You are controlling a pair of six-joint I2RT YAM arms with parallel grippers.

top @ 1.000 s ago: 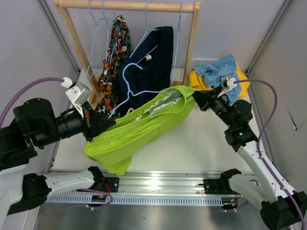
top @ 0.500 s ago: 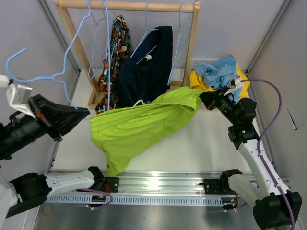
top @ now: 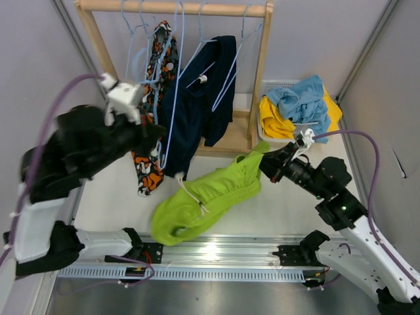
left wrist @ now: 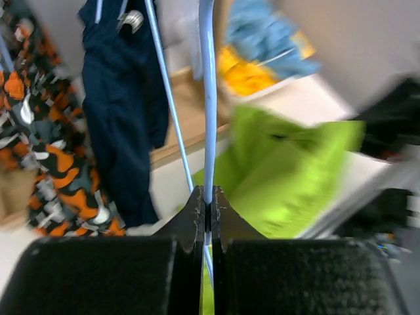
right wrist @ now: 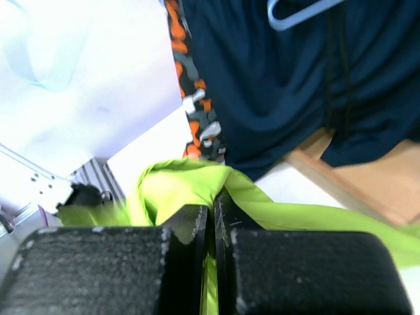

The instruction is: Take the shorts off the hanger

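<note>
Lime shorts (top: 197, 200) clamped in right end effector (top: 264, 164).

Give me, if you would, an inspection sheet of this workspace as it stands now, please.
Surface: white table; lime green shorts hang above it.
Job's things: navy shorts and patterned shorts hang on the wooden rack; light blue shorts and yellow shorts are piled in the basket.
Clutter: nothing seen.
Grippers: left gripper, jaws shut on a blue hanger; right gripper, jaws shut on the lime green shorts.
Cables: purple cables loop off both arms.
Surroundings: grey walls; metal rail at the near edge.
</note>
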